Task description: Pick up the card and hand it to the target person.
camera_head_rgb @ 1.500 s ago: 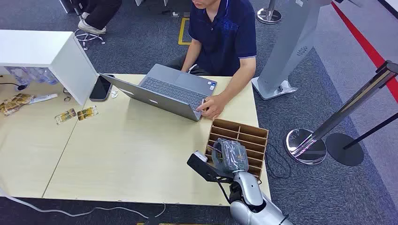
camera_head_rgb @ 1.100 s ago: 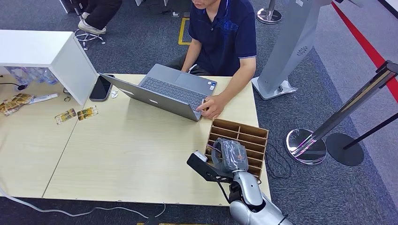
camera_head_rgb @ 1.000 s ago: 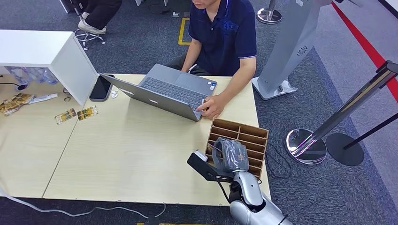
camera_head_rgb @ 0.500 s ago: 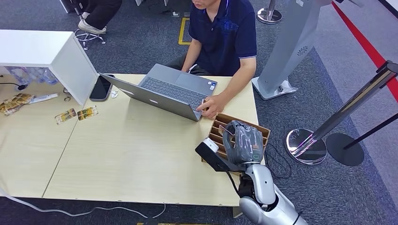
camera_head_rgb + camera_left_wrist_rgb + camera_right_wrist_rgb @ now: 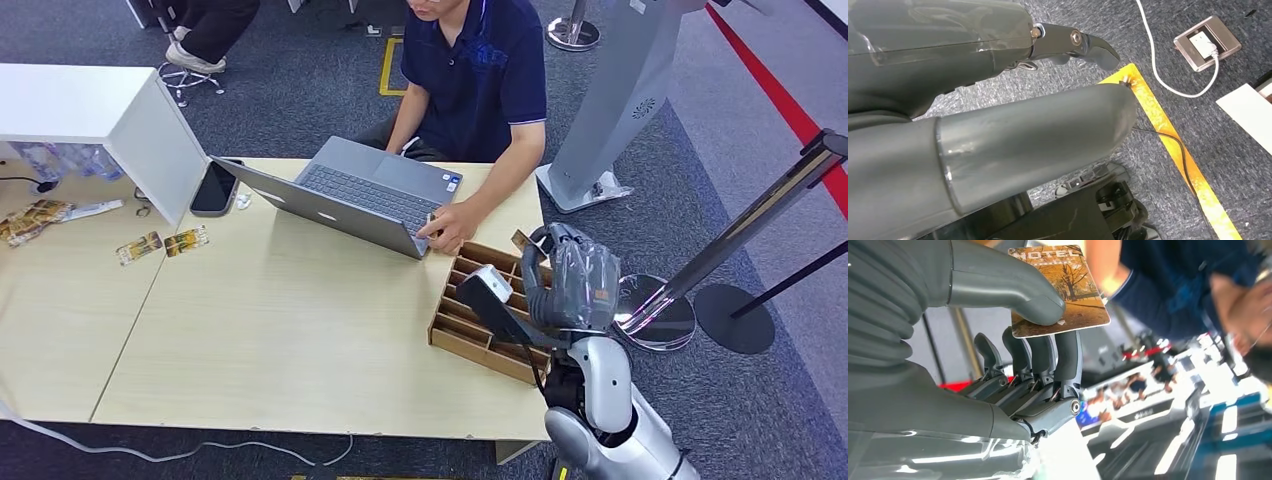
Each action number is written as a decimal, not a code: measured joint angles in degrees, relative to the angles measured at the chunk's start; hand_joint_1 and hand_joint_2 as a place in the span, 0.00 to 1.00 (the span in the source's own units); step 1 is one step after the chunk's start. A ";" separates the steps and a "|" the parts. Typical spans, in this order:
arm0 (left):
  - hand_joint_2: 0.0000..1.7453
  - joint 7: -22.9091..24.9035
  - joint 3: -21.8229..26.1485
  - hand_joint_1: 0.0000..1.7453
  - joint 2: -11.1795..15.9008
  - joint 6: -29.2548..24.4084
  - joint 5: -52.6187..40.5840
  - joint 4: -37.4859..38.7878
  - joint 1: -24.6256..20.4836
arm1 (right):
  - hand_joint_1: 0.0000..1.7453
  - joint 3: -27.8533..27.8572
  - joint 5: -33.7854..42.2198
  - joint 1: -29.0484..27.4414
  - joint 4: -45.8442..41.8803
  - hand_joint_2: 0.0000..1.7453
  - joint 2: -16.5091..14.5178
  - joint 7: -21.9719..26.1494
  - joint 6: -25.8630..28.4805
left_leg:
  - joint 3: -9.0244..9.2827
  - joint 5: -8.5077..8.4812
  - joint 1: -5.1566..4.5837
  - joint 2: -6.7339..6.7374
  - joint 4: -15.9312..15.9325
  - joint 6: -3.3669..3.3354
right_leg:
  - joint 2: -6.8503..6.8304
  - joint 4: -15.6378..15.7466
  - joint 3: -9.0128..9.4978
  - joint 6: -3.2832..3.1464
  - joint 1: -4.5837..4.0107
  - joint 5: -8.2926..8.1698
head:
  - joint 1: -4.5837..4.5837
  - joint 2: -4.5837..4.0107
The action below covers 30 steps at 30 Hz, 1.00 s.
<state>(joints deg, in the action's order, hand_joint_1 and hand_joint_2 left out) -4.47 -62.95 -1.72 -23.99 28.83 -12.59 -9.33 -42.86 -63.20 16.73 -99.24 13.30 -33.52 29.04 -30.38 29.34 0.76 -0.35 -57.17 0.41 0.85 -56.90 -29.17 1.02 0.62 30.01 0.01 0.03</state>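
The card (image 5: 1060, 290), a brown and orange one printed "HOTEL", is pinched between the thumb and the fingers (image 5: 1053, 355) of my right hand (image 5: 572, 278). In the head view its corner (image 5: 520, 240) sticks out of the hand. The hand is raised above the far right end of the cardboard organiser (image 5: 470, 330), just right of the person's hand (image 5: 450, 228) on the laptop. The person (image 5: 470, 70) in a dark blue shirt sits at the table's far side. My left hand (image 5: 998, 75) hangs over the carpet floor, holding nothing, thumb and fingers apart.
An open grey laptop (image 5: 360, 195) lies in front of the person, with a phone (image 5: 215, 187) and a white box (image 5: 100, 110) to its left. Loose cards (image 5: 160, 243) lie at the table's left. A grey kiosk (image 5: 610, 100) and a stanchion base (image 5: 650, 310) stand to the right.
My right hand has lifted from the near end of the organiser and moved up, right and away, toward the person, with the card in it.
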 joint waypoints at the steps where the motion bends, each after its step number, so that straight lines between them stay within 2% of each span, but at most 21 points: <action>1: 0.00 0.21 0.00 0.00 -0.01 0.11 -0.27 0.00 -0.09 | 0.78 0.38 -1.20 0.23 -0.01 1.00 0.27 -0.63 -0.42 | 0.00 0.00 0.00 0.00 0.00 0.00 | 0.00 0.00 0.00 0.00 0.00 0.00 | 0.01 0.00; 7: 0.00 1.19 -0.02 0.00 -0.08 0.80 -1.55 0.00 -0.80 | 0.77 2.58 -5.13 1.83 0.34 1.00 2.01 -2.91 -3.49 | -0.01 0.00 0.00 -0.01 0.00 0.00 | -0.01 0.00 0.01 0.00 0.00 0.00 | 0.00 0.00; 14: 0.00 1.86 -0.04 0.00 -0.27 1.46 -2.46 0.00 -1.52 | 0.78 3.55 -6.84 4.06 2.98 1.00 2.95 -3.00 -5.59 | -0.03 0.00 0.00 -0.02 0.00 0.00 | -0.02 0.00 0.00 0.00 0.00 0.00 | 0.00 0.00; 21: 0.00 2.43 -0.28 0.00 -0.54 2.41 -3.62 0.00 -2.27 | 0.78 3.05 -9.62 6.45 7.26 1.00 3.34 -3.00 -10.93 | -0.03 0.00 0.00 -0.03 0.00 0.00 | -0.03 -0.01 0.01 0.00 0.00 0.00 | 0.00 0.01; 30: 0.00 2.59 -0.99 0.00 -0.58 2.52 -3.71 0.00 -2.71 | 0.78 2.47 -9.48 7.60 11.39 1.00 3.33 -2.87 -11.29 | -0.04 0.00 0.00 -0.03 0.00 0.00 | -0.02 -0.01 0.00 0.00 0.00 0.00 | -0.01 -0.01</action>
<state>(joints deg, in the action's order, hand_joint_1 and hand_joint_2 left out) -1.88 -63.94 -2.30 -21.46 25.12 -12.59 -12.04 -40.39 -72.68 24.33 -87.85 16.63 -36.39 17.75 -30.42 29.34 0.76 -0.38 -57.18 0.41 0.83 -56.91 -29.17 1.02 0.62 30.01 0.00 0.02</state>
